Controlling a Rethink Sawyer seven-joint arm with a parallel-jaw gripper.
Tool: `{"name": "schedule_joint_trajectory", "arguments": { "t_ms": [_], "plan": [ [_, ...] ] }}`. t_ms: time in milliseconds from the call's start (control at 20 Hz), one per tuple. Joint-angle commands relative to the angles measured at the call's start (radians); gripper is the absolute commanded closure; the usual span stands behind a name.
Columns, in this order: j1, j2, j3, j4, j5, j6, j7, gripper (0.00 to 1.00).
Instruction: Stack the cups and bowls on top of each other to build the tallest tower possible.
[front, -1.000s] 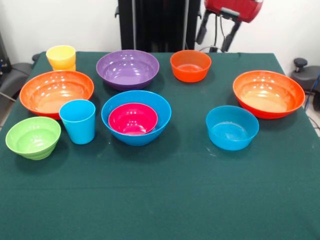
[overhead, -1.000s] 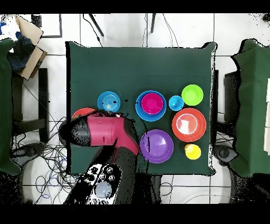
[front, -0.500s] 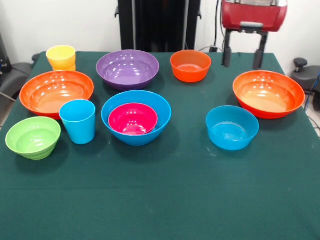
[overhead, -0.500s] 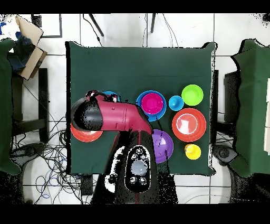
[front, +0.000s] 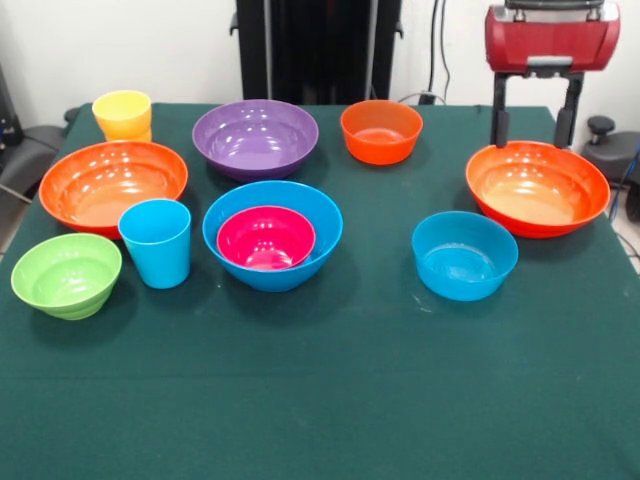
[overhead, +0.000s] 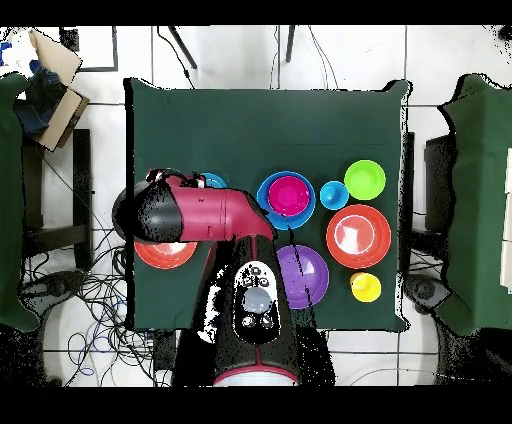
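Sitting nearest the front edge of the green worktop are the lime green bowl, empty, and beside it the upright sky blue cup. Just beyond, the large blue bowl holds the magenta bowl nested inside it, and off to the right the medium blue bowl stands empty. Farther back lie two large orange bowls, one at the left and one at the right, both empty. Above the right one's far rim hangs the gripper, its two dark fingers spread apart and holding nothing. Farthest back stand the yellow cup, the empty purple bowl and the small orange bowl. No writing can be read.
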Motion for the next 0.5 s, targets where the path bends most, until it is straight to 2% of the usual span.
{"name": "schedule_joint_trajectory", "arguments": {
  "t_ms": [50, 150, 500],
  "plan": [
    [-0.015, 0.112, 0.098, 0.004, -0.140, -0.071, -0.046, 0.00],
    [0.006, 0.138, 0.059, -0.007, -0.178, -0.095, -0.037, 0.00],
    [0.021, 0.190, 0.028, 0.005, -0.254, -0.200, 0.018, 0.00]
  ]
}}
